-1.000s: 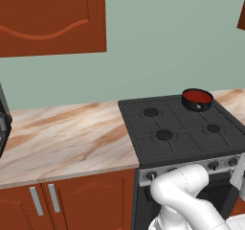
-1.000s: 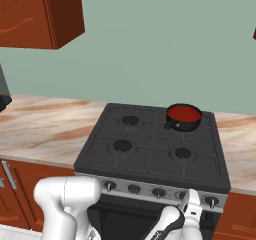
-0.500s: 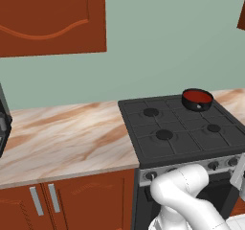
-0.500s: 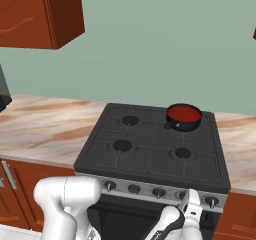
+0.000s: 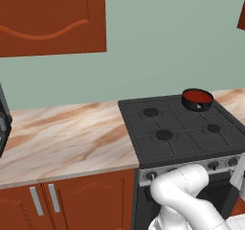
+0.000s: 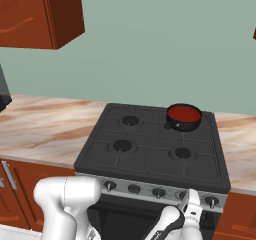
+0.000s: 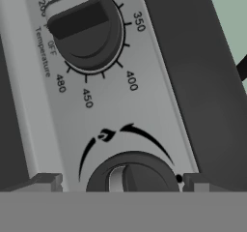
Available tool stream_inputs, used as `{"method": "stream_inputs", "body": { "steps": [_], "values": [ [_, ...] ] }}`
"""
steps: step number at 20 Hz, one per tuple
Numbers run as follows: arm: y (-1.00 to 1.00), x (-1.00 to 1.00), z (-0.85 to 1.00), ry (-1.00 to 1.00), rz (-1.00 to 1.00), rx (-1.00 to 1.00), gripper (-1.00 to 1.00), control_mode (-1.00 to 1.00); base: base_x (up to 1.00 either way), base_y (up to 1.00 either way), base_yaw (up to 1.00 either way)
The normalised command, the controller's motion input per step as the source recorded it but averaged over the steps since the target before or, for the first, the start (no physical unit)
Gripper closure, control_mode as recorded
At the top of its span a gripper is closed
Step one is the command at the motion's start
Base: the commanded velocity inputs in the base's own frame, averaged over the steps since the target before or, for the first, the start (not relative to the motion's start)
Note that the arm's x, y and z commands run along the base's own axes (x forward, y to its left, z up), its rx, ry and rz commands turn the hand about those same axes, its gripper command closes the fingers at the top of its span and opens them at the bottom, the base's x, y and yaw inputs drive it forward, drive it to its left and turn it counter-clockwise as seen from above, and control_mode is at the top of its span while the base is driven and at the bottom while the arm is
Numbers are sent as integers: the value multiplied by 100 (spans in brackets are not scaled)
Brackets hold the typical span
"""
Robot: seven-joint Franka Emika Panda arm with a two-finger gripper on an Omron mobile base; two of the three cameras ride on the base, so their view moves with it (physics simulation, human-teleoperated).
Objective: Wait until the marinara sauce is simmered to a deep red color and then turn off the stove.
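The marinara sauce is a flat red surface in a small black pan on the back right burner of the stove. My gripper is low in front of the stove's silver front strip. It is open, and its fingertips stand on either side of a dark round knob without touching it. A second knob, ringed by temperature numbers, sits further up the strip in the hand view. Several knobs line the strip.
A marble counter runs left of the stove, with more of it on the right. Red-brown wall cabinets hang above, and lower cabinet doors sit below. A dark appliance is at the left edge.
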Motion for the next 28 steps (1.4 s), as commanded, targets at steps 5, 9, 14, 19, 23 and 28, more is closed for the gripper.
{"method": "stream_inputs", "body": {
  "steps": [5,9,14,19,23,28],
  "values": [
    [0,0,0,0,0,0,-100,-100,0,0,0],
    [0,0,0,0,0,0,-100,-100,0,0,0],
    [0,0,0,0,0,0,-100,-100,0,0,0],
    [0,0,0,0,0,0,-100,-100,0,0,0],
    [0,0,0,0,0,0,-100,-100,0,0,0],
    [0,0,0,0,0,0,-100,-100,0,0,0]
  ]
}}
